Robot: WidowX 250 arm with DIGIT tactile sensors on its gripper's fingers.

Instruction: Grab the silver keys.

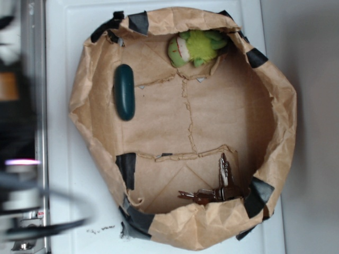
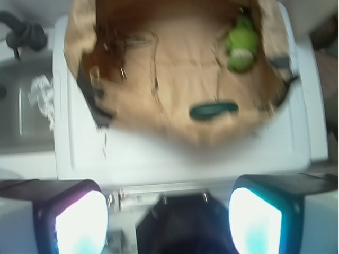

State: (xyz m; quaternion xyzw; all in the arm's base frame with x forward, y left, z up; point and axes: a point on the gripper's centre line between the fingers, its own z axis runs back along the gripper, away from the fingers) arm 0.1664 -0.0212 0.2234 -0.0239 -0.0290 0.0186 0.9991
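Note:
The silver keys (image 1: 218,186) lie on a ring with splayed blades on the floor of an open brown paper bag (image 1: 275,121), in its lower right corner against the wall. In the wrist view, my gripper (image 2: 168,211) is open. Its two lit fingers (image 2: 79,222) stand wide apart with nothing between them. It hangs outside the bag, back from the near rim over the edge of the white surface. That view is blurred, and the keys do not show clearly in the bag's far left part. In the exterior view the arm is only a dark blur at the left edge.
A dark green oblong case (image 1: 124,91) lies inside the bag near its left wall and also shows in the wrist view as the case (image 2: 214,110). A green plush toy (image 1: 197,47) sits in the top corner. Black tape patches (image 1: 127,169) mark the bag. A white surface (image 1: 61,63) holds the bag.

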